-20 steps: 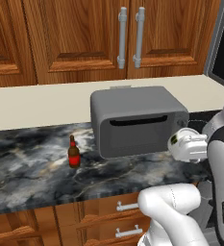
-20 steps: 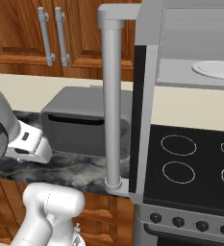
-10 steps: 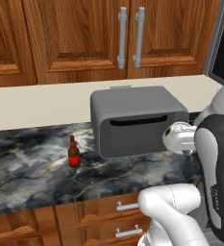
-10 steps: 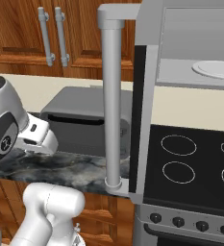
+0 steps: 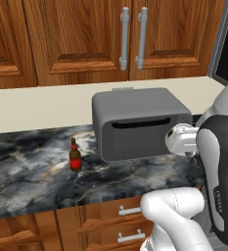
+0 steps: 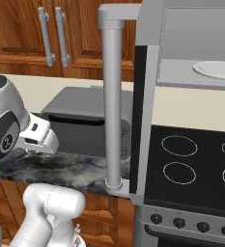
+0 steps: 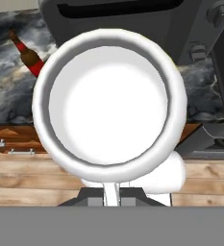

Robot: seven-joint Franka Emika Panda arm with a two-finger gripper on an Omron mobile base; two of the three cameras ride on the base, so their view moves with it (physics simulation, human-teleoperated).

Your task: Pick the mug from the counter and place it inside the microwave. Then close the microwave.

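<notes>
White mug (image 7: pixel 108 103) sits clamped by its rim in the gripper (image 7: pixel 111 194), mouth facing the hand camera. Behind it lie the marbled counter (image 7: pixel 7 96) and a brown bottle (image 7: pixel 28 57).

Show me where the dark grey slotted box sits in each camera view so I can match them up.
Left base view: the slotted box is at the centre, standing on the counter.
Right base view: left of centre, partly behind the microwave's bar handle.
Hand view: across the top edge, above the mug in the picture.
Shared landmark: the dark marbled counter under the box, seen in all three.
</notes>
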